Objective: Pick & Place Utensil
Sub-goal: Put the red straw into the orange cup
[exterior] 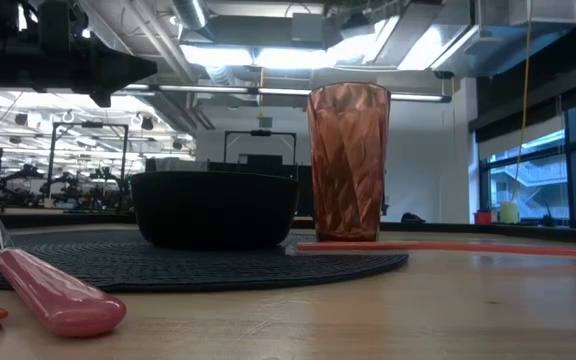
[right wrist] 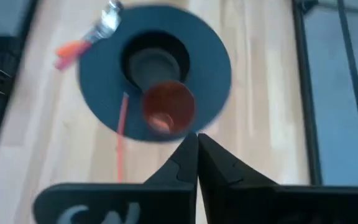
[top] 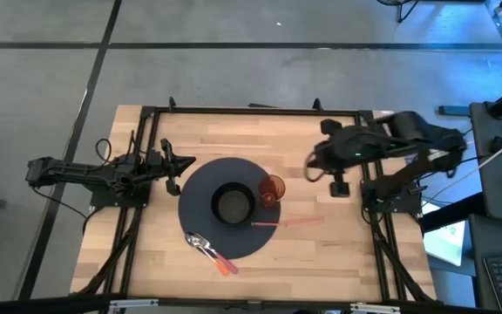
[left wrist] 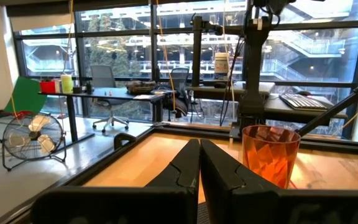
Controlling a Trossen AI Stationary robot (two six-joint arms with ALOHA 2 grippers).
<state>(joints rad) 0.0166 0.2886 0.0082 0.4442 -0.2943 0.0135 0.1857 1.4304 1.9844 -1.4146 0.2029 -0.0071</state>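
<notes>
From above, the left gripper (top: 174, 166) sits at the round dark placemat's (top: 200, 228) rim, fingers pressed together, empty; the black bowl (top: 233, 203) lies past it at the mat's centre, the orange tumbler (top: 272, 187) beyond that. The right gripper (top: 312, 167) hovers beside the tumbler, also pinched shut on nothing. The utensils (top: 210, 252), silver heads with pink and orange handles, lie well away from both grippers at the mat's near edge; a thin pink straw (top: 288, 221) lies below the right gripper. Low down, pink handle (exterior: 56, 294), bowl (exterior: 214, 207) and tumbler (exterior: 347, 162) show. The left wrist faces the tumbler (left wrist: 270, 155); the right wrist looks down on tumbler (right wrist: 168, 107) and utensils (right wrist: 86, 37)
</notes>
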